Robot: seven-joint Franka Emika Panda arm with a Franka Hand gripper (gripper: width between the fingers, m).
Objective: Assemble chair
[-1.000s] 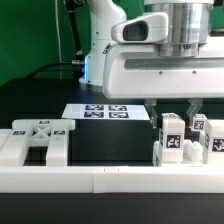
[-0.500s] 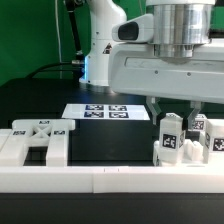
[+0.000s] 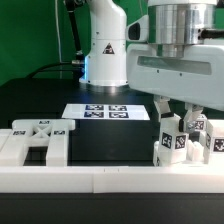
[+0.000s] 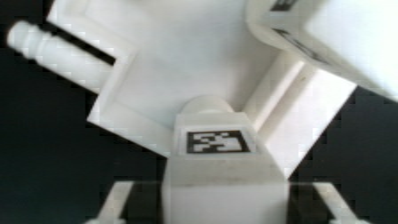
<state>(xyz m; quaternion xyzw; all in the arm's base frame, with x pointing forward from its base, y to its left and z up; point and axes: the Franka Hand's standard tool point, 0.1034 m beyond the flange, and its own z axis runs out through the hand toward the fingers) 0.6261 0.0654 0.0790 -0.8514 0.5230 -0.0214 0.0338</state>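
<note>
In the exterior view my gripper (image 3: pixel 178 120) hangs over a cluster of white chair parts at the exterior view's right. It is shut on an upright chunky chair leg (image 3: pixel 171 138) with a black-and-white tag, which is now turned about its upright axis. In the wrist view that tagged leg (image 4: pixel 222 150) runs between my fingers (image 4: pixel 125 200), and behind it lies a larger white chair part (image 4: pixel 160 85) with round pegs. More tagged chair pieces (image 3: pixel 207 135) stand just beside the held leg. A flat blocky chair part (image 3: pixel 35 140) with cross marks lies at the exterior view's left.
A long white border wall (image 3: pixel 110 180) runs along the front of the black table. The marker board (image 3: pixel 105 112) lies flat in the middle, behind the parts. The arm's white base (image 3: pixel 105 55) stands at the back.
My gripper has shifted toward the exterior view's right, still shut. The leg in it has turned about its upright axis.
</note>
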